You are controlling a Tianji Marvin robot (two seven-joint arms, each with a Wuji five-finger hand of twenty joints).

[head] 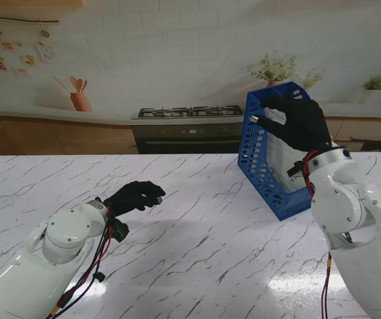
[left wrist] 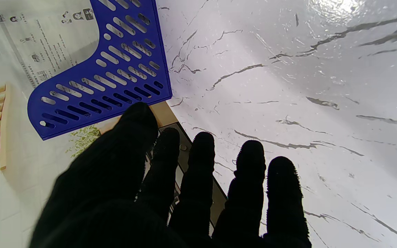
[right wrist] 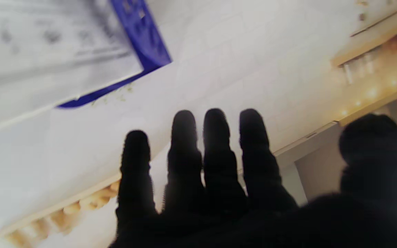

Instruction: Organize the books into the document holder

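The blue slotted document holder (head: 255,149) stands tilted on the marble table (head: 197,232), far from me on the right. A white printed book (head: 280,159) sits inside it. My right hand (head: 300,123), in a black glove, is up at the holder's top edge, beside the book. In the right wrist view its fingers (right wrist: 215,155) are spread with nothing between them, and the holder (right wrist: 143,38) and book (right wrist: 47,44) lie off to one side. My left hand (head: 135,197) hovers open over the table, well left of the holder (left wrist: 109,79) and book (left wrist: 47,38), its fingers (left wrist: 202,165) partly curved.
Past the table's far edge are a counter with a gas hob and oven (head: 187,126). Potted plants (head: 277,68) stand behind the holder. My two white forearms (head: 58,259) rise from the near corners.
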